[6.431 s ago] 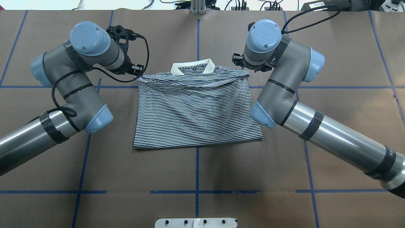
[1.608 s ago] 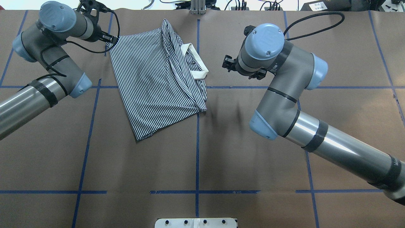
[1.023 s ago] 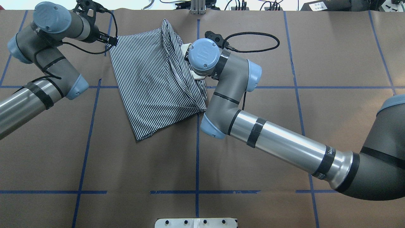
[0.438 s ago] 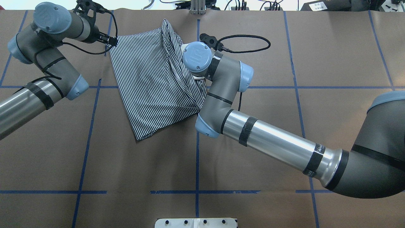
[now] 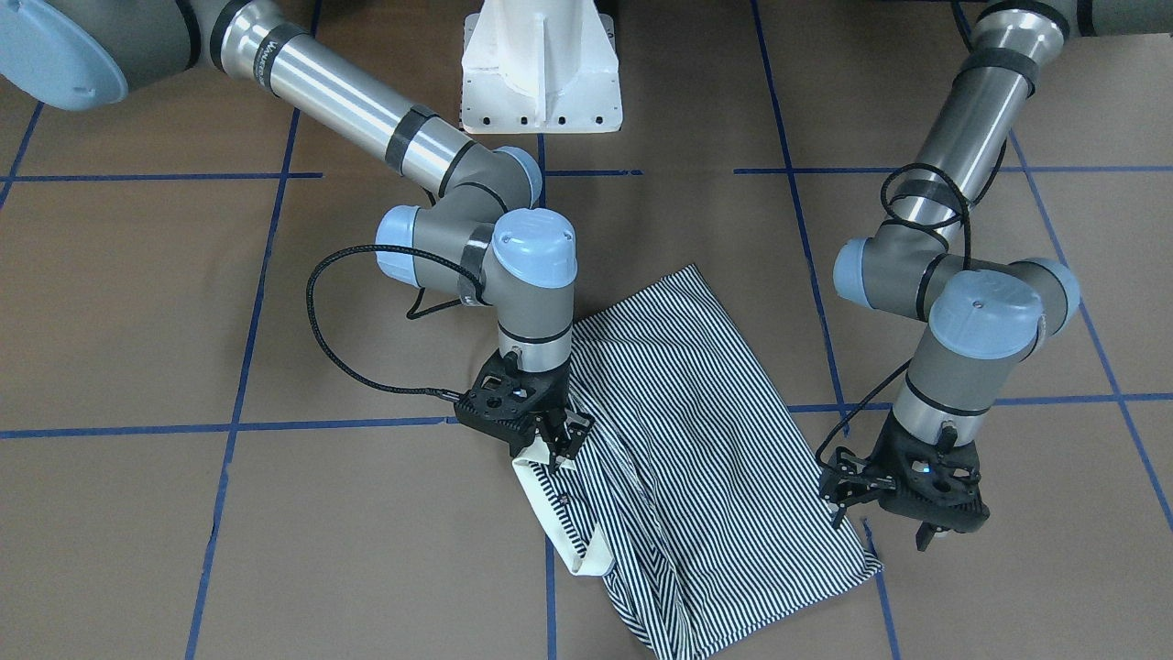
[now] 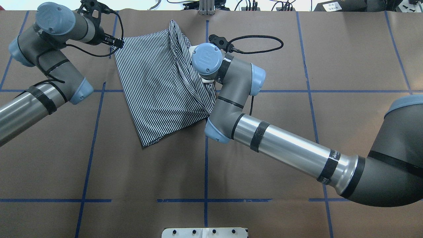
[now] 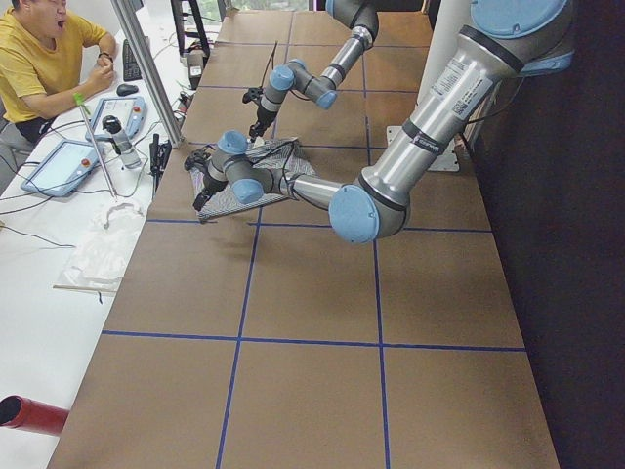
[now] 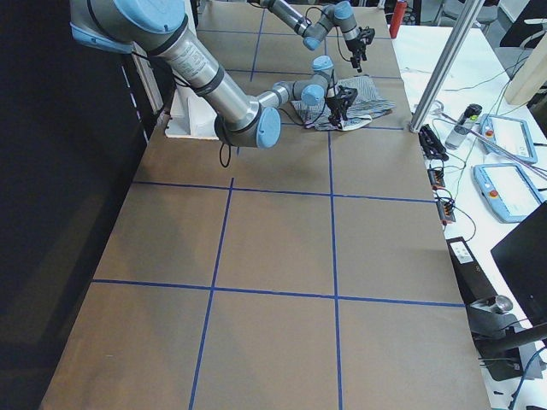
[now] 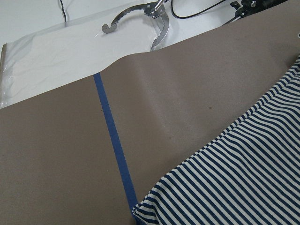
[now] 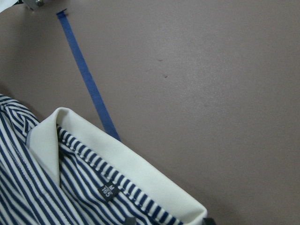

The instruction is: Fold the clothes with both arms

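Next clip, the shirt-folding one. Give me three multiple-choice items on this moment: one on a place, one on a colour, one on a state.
1. Where is the right gripper relative to the shirt?
A. at its collar
B. at its bottom hem
C. well away from it

2. What colour is the collar?
A. red
B. cream
C. green

3. How is the shirt?
A. hanging in the air
B. stuffed in a basket
C. lying on the table

Key: 1 A, the front view shows it right at the collar. 2 B, the right wrist view shows a plain cream band. 3 C, it rests on the brown surface in every view.
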Available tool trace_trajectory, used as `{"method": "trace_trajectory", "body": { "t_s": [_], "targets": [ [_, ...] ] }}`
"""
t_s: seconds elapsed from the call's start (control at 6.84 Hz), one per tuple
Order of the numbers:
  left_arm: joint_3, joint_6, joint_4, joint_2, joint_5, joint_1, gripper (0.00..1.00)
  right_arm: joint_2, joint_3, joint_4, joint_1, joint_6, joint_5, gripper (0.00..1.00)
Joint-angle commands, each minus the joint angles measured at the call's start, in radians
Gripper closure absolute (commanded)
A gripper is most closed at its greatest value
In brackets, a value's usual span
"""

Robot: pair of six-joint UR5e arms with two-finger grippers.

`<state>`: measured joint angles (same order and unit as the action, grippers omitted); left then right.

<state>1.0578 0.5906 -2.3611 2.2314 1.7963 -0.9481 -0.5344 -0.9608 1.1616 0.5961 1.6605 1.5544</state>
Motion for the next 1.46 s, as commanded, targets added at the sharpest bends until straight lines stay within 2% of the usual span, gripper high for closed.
{"method": "trace_trajectory", "body": {
  "t_s": [0.0, 0.15, 0.44, 0.58, 0.88, 1.02, 1.17, 1.32],
  "targets": [
    [0.001, 0.002, -0.001, -0.001, 0.0, 0.0, 0.0, -0.004, -0.019, 0.004, 0.004, -0.025, 0.006, 1.0],
    [0.002, 0.003, -0.003, 0.001, 0.0, 0.0, 0.0, -0.05, -0.082, 0.021, 0.004, -0.037, 0.01, 1.0],
    [0.031, 0.038, -0.001, -0.001, 0.0, 0.015, 0.0, -0.236, -0.366, 0.12, -0.002, -0.064, 0.012, 1.0],
    [0.036, 0.054, -0.003, -0.001, 0.0, 0.02, 0.0, -0.325, -0.474, 0.131, -0.034, -0.061, 0.0, 1.0],
    [0.069, 0.055, -0.001, -0.022, 0.002, 0.028, 0.0, -0.493, -0.649, 0.132, -0.079, -0.061, -0.04, 1.0],
    [0.079, 0.055, -0.003, -0.028, 0.002, 0.034, 0.0, -0.536, -0.7, 0.133, -0.097, -0.059, -0.06, 1.0],
    [0.082, 0.069, -0.001, -0.03, 0.002, 0.035, 0.0, -0.547, -0.713, 0.133, -0.104, -0.061, -0.06, 0.75],
    [0.083, 0.074, -0.003, -0.03, 0.002, 0.037, 0.0, -0.549, -0.713, 0.133, -0.117, -0.065, -0.066, 0.01]
  ]
}}
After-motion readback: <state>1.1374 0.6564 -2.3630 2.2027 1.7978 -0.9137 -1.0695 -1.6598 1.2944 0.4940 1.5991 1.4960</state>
